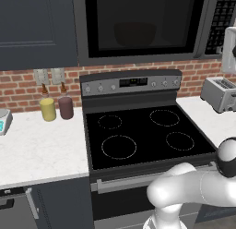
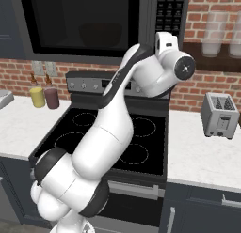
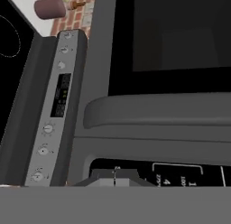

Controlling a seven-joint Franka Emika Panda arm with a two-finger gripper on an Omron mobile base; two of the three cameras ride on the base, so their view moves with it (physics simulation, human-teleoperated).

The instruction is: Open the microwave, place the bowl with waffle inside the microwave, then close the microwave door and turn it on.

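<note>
A: Item one, the microwave?
B: Mounted above the stove, dark grey. The microwave door is closed flat, black glass window across it, and its long curved bar handle runs across the hand view. The keypad strip sits at the right of the door.

A: The bowl?
B: The bowl sits inside the microwave, a dim reddish-brown round shape behind the glass. Contents too dark to make out.

A: Gripper?
B: The gripper is up at the keypad, jaws pressed together with nothing between them. Whether the tips touch a button, I cannot tell.

A: Remaining stock?
B: Yellow bottle and maroon bottle, side by side on the left counter against the brick wall. Silver toaster on the right counter. Stove control panel with knobs, burners bare.
</note>
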